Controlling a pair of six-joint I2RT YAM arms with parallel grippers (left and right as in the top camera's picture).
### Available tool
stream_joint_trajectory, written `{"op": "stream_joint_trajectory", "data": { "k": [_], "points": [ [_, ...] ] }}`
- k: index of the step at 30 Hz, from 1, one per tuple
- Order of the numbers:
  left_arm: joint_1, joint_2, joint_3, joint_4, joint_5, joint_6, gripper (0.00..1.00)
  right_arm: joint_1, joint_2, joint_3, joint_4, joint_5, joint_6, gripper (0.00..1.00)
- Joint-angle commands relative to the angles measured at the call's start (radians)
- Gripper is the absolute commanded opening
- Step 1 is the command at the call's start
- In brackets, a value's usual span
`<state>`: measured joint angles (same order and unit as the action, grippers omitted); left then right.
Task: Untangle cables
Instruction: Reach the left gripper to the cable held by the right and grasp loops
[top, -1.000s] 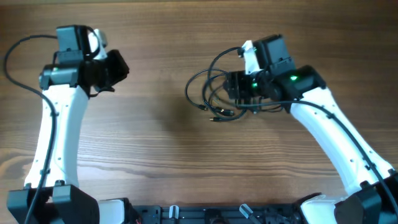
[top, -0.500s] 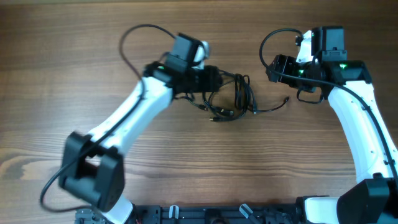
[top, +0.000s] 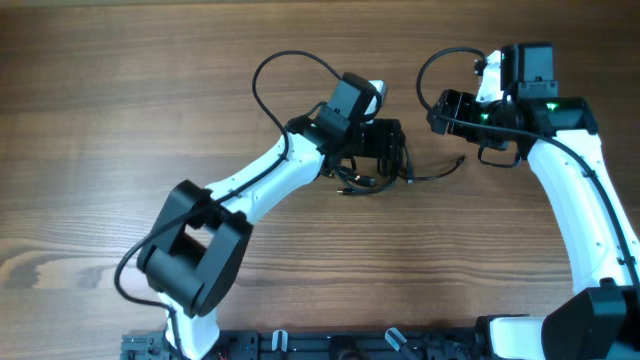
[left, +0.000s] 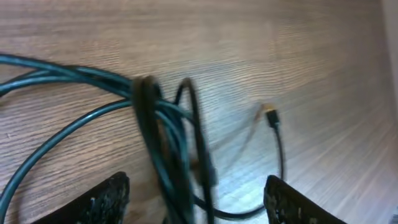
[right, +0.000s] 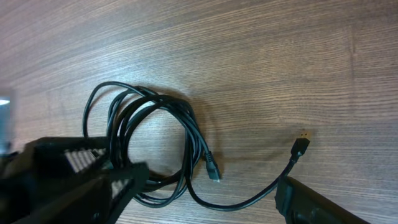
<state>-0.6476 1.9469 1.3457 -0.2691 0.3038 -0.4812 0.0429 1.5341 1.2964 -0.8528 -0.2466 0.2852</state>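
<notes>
Little is looking done: the cables (left: 148, 118) are lying in one looped bundle between the wide-open jaws of the left gripper (left: 199, 199), while a single plug end (right: 303, 138) is trailing loose just ahead of the right gripper (right: 205, 196), which is also gaping and holding nothing.

Soft, even light is falling across the wooden table (top: 120, 120), and the overhead view is showing crisp grain with only faint shadows. In the left wrist view the cables (left: 161, 137) are smearing with motion blur, and a pale sheen is washing over the wood. The right wrist view is rendering sharply mid-frame and softening at its lower corners.
</notes>
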Motion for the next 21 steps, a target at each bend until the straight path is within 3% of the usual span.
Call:
{"op": "stream_joint_trajectory", "data": {
  "k": [1, 6, 12, 19, 21],
  "points": [
    [-0.002, 0.045, 0.000, 0.000, -0.021, -0.005, 0.65, 0.001, 0.003, 0.006, -0.002, -0.016, -0.023, 0.87],
    [-0.004, 0.047, 0.000, 0.000, -0.021, -0.005, 0.47, 0.001, 0.005, 0.006, -0.002, -0.016, -0.023, 0.86],
    [-0.005, 0.050, 0.000, 0.000, -0.036, -0.005, 0.35, 0.001, 0.005, 0.006, -0.007, -0.017, -0.024, 0.86],
    [-0.005, 0.050, 0.000, 0.001, -0.044, 0.003, 0.05, 0.002, 0.005, 0.006, -0.014, -0.026, -0.030, 0.86],
    [-0.004, 0.050, 0.001, 0.001, -0.047, 0.016, 0.04, 0.003, 0.005, 0.006, -0.012, -0.059, -0.061, 0.86]
  ]
}}
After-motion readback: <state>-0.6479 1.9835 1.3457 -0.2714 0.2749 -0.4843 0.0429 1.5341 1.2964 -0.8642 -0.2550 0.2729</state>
